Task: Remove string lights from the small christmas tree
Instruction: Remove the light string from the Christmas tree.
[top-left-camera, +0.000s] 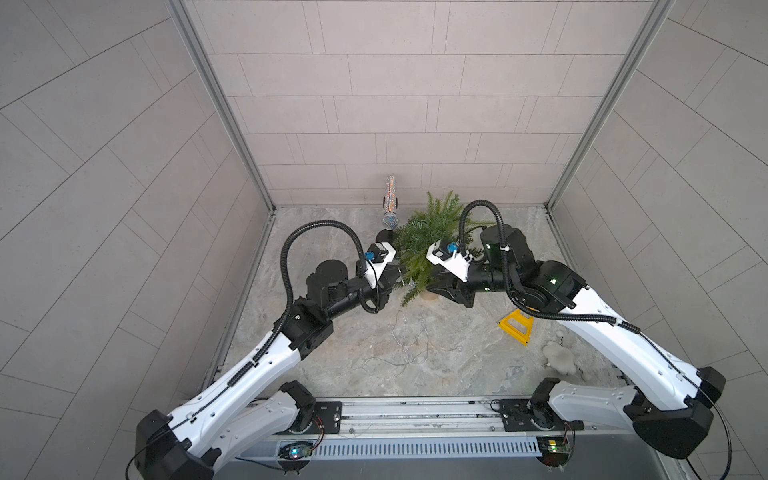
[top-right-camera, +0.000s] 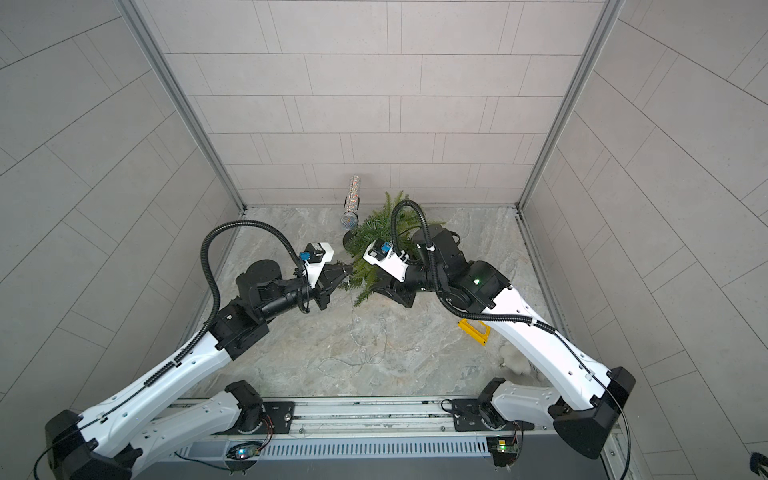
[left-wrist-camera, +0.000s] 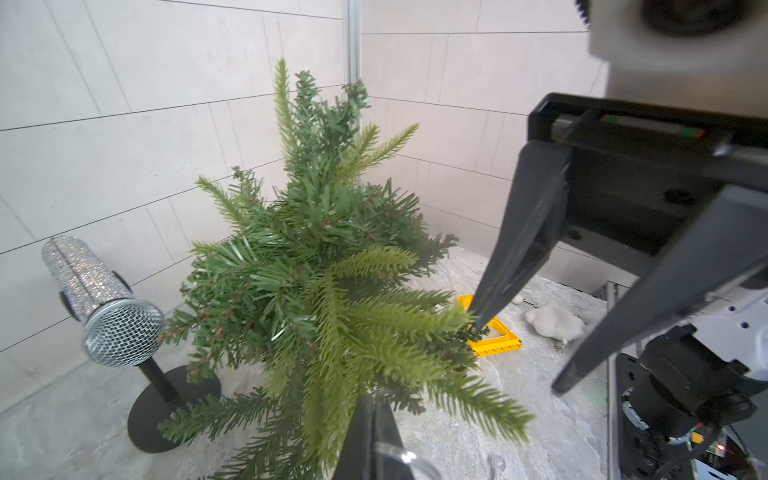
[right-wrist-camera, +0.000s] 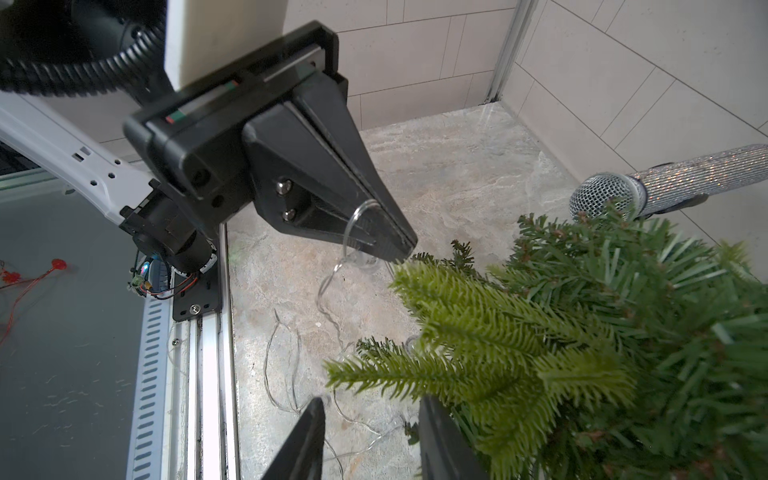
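Jaws of the left gripper are pressed together on a loop of the string lights, just left of the small christmas tree. From there the wire drops to a loose tangle on the marbled tabletop, nearer than the tree. The right gripper sits just right of the tree with its jaws apart, one fingertip touching a low branch tip; the tree stands at the far middle, a glittery microphone just to its left.
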